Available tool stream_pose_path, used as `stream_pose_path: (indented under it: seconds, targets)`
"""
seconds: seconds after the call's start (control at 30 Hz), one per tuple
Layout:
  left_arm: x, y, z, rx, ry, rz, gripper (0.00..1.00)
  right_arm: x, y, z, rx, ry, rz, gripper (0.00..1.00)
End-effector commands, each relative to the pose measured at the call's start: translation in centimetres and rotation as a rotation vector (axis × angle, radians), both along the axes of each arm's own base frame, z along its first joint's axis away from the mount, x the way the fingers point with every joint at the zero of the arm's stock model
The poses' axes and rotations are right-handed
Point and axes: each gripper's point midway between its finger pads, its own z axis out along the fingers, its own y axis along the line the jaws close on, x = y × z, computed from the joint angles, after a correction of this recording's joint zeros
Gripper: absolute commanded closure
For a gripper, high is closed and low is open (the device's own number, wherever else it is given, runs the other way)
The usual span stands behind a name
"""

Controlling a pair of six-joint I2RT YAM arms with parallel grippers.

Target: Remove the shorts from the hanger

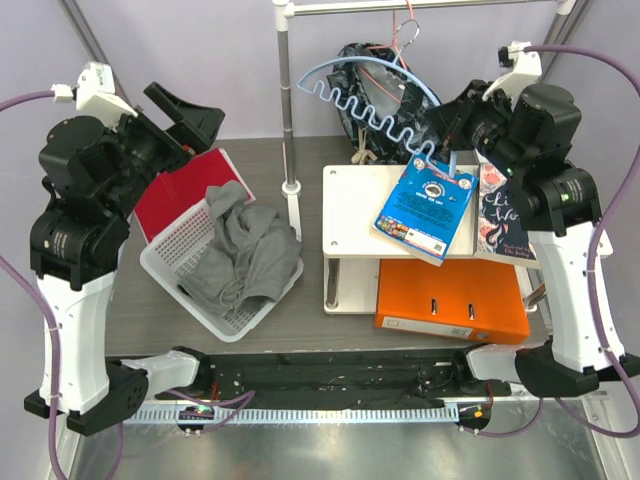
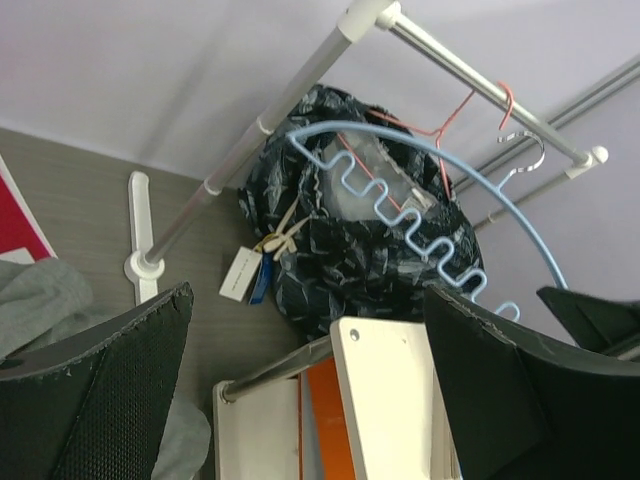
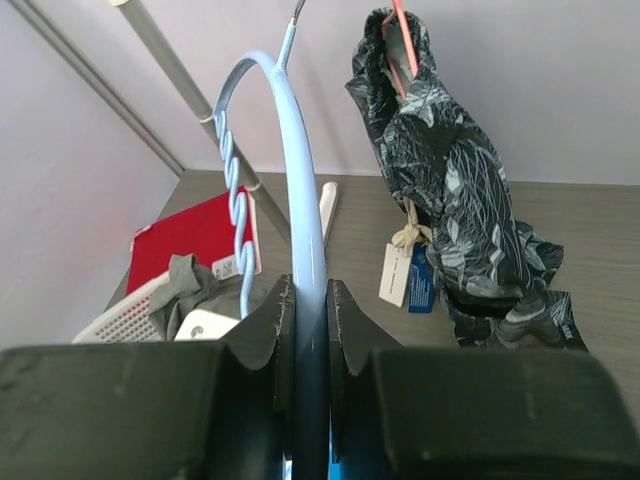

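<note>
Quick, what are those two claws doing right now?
Left gripper: open, holding nothing.
Right gripper: closed on the light-blue hanger.

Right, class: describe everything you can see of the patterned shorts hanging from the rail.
The shorts are black fabric with a grey-white marbled print, soft and crumpled. They hang bunched from a thin pink hanger hooked on the metal rail. Tied cream drawstring cords dangle at the middle, with a white tag and a blue tag beneath. The lower end sags toward the table; whether it touches is unclear.
</note>
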Motion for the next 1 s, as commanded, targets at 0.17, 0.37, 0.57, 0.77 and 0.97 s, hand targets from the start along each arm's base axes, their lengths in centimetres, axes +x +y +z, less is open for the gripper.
stream_pose_path:
  seconds: [0.17, 0.37, 0.57, 0.77, 0.97]
  targets:
    - [-1.0, -1.9, -2.4, -0.017, 0.097, -0.114, 0.05, 2.6, 1.7, 5.7, -0.039, -0.204, -0.178, 0.99]
    - [-1.5, -2.3, -4.7, -0.024, 0.156, -0.133, 0.07, 3.0, 2.6, 6.8, -0.046, -0.265, -0.221, 0.99]
    - [-1.9, -2.2, -6.9, -0.028, 0.204, -0.135, 0.08, 3.0, 3.0, 7.8, -0.081, -0.324, -0.239, 0.99]
    - [-2.5, -3.0, -9.1, -0.028, 0.269, -0.181, 0.09, 4.6, 5.3, 7.2, -0.111, -0.338, -0.232, 0.99]
    - [-3.4, -2.7, -9.7, -0.004, 0.286, -0.187, 0.1, 6.2, 7.5, 5.6, -0.202, -0.363, -0.271, 0.99]
